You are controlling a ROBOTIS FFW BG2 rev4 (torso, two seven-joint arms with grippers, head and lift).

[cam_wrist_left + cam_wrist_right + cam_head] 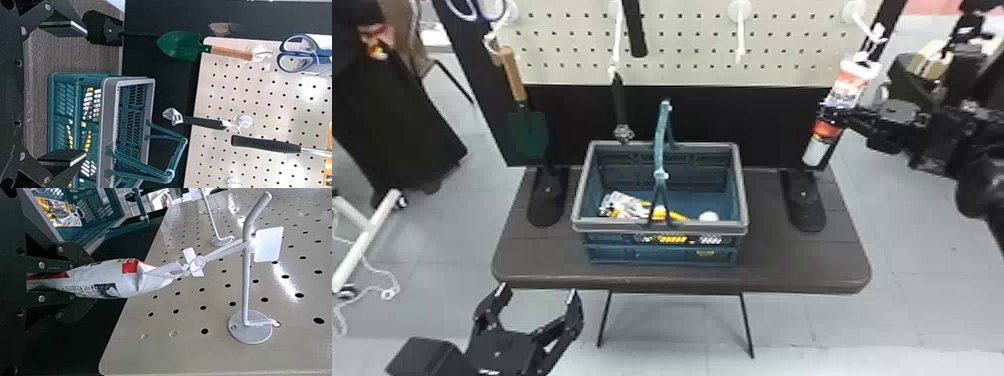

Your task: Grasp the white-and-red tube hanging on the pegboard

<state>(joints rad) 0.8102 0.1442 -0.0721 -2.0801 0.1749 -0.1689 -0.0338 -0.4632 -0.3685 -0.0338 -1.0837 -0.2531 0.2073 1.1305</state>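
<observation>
Nearest the camera in the head view, between seven and eight o'clock, is the left gripper (538, 292), its two fingers spread wide with nothing between them. At two o'clock the right gripper (829, 114) has its fingers closed around the middle of the white-and-red tube (848, 86), which hangs tilted below a pegboard hook (862, 26). The basket (745, 200) sits at the dial's centre on the table (807, 267), handle raised; the green trowel (527, 130) hangs at ten o'clock, the wrench (618, 100) at eleven.

In the left wrist view, the left gripper (86, 93) shows its fingers well apart. Beyond them are the basket, the trowel and wrench, a black-handled tool (266, 144) and the blue-handled scissors (299, 53).

In the right wrist view, the right gripper (92, 281) has a finger on either side of the tube. A white tie (223, 252) runs from the tube's gathered end to the hook, looped around it.
</observation>
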